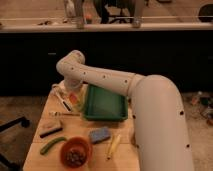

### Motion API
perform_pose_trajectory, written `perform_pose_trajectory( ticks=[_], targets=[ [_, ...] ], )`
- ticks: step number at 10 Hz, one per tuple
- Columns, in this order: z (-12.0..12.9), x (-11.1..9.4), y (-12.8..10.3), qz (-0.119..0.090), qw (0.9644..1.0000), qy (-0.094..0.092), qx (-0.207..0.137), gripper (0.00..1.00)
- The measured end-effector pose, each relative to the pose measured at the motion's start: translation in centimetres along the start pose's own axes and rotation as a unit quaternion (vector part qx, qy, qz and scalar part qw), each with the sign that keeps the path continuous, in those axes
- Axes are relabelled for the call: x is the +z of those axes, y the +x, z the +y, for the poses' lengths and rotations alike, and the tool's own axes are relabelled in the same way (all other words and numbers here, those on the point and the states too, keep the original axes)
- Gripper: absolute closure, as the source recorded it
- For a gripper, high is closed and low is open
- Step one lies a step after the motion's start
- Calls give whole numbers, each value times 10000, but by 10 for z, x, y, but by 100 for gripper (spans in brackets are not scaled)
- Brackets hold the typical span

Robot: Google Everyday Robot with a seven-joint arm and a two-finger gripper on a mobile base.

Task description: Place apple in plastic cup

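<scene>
In the camera view, the big white arm [115, 82] reaches over the wooden table [45, 112] to its far left corner. The gripper [71, 90] hangs low there, just left of the green tray [104, 102]. It is shut, but I cannot tell if it is pinching something thin. A bit of the orange apple [75, 98] shows right under it. The pale plastic cup [61, 90] is just beside it, on the left. A blue sponge [99, 134] and an orange bowl [75, 150] sit at the front

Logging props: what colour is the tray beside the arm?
Green tray, camera view; gripper sits at its left.
</scene>
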Motion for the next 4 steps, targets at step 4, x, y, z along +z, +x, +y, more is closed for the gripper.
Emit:
perform_pose_trajectory(
  ticks=[4],
  targets=[
    [-3,14,-2,-55,9997,-208,-84,100]
  ],
)
